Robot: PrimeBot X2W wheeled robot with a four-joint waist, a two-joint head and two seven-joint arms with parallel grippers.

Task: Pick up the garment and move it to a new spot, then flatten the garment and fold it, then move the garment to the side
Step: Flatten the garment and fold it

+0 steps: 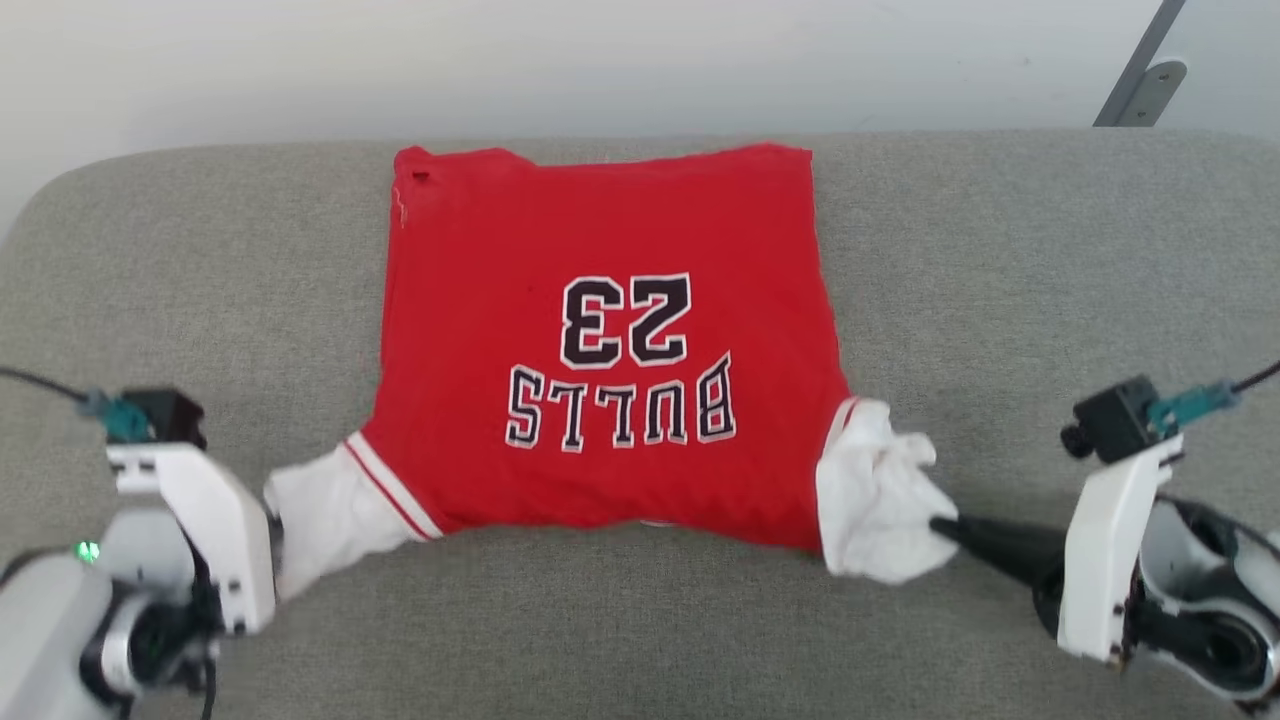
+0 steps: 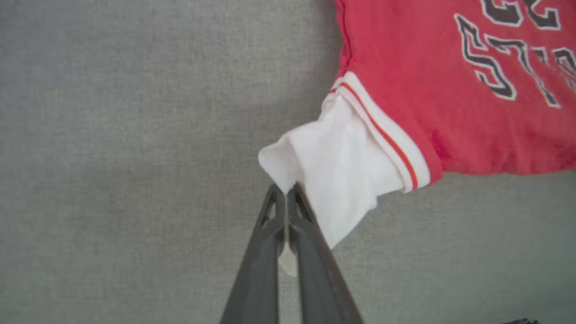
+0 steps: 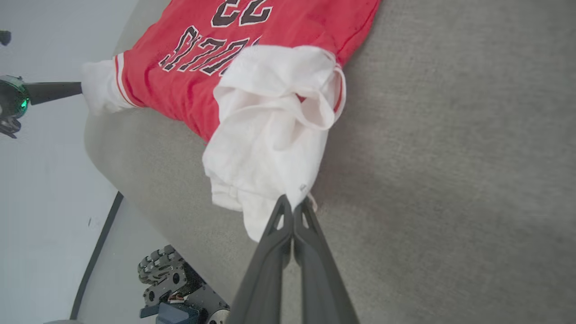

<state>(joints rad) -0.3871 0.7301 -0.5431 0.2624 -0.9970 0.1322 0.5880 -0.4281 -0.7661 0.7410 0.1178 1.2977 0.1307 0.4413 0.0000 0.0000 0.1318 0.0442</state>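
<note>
Currently we are pinching a white sleeve in each clenched gripper, left (image 2: pixel 286 189) and right (image 3: pixel 293 203), the shirt (image 1: pixel 600 340) lying flat between them on the grey cushion (image 1: pixel 1000 260), hem pointing away.

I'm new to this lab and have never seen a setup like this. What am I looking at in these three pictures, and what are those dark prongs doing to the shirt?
It is a two-armed robot; each arm ends in a gripper made of two long dark fingers. The wide picture comes from a camera on its head, looking down at a grey padded surface. On it lies a red T-shirt with white sleeves, its print reading upside down from the robot's side. The other two pictures come from cameras on the wrists, looking along each gripper's fingers. The left gripper is shut on the edge of one white sleeve, which lies fairly flat. The right gripper is shut on the other sleeve, which is bunched up. So the robot holds the shirt by both sleeves, one in each gripper.
</note>
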